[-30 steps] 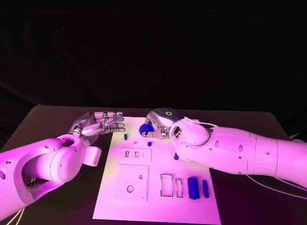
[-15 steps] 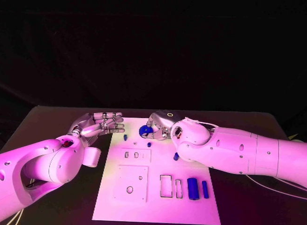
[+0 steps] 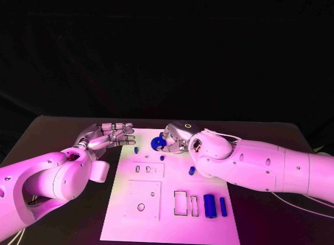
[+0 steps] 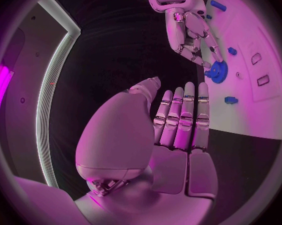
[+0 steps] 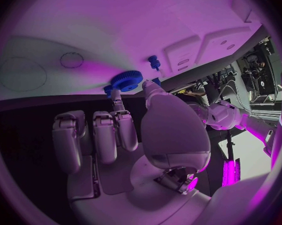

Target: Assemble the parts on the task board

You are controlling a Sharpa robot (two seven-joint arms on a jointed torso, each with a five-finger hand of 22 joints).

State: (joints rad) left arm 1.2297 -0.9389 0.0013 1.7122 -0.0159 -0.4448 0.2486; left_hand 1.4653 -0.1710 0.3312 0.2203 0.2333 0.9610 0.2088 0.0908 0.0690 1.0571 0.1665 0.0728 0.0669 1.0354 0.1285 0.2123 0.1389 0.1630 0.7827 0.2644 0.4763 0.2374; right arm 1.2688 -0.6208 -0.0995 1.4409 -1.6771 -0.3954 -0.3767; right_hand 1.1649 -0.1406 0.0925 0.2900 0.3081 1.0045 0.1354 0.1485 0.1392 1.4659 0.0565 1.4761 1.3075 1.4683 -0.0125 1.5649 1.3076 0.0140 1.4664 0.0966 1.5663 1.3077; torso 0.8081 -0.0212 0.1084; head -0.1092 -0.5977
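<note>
The white task board (image 3: 167, 224) lies in the middle of the black table. My right hand (image 3: 178, 136) hovers over its far end and is letting go of a blue gear (image 3: 158, 143), thumb and a finger still at its edge; the right wrist view shows the gear (image 5: 126, 80) on the board, near a small blue peg (image 5: 155, 61). My left hand (image 3: 108, 135) is beside the board's far left corner, fingers straight and apart, holding nothing. In the left wrist view the gear (image 4: 216, 72) rests on the board at the right hand's fingertips.
Small blue pegs (image 3: 136, 149) (image 3: 162, 157) (image 3: 191, 170) stand on the board's far half. A thick blue cylinder (image 3: 209, 205) and a slim blue bar (image 3: 223, 205) lie near its front right, next to rectangular slots (image 3: 181, 201). A square plate with a hole (image 3: 143, 198) sits front left.
My right hand has drifted a little to the right. The left hand has stayed where it was.
</note>
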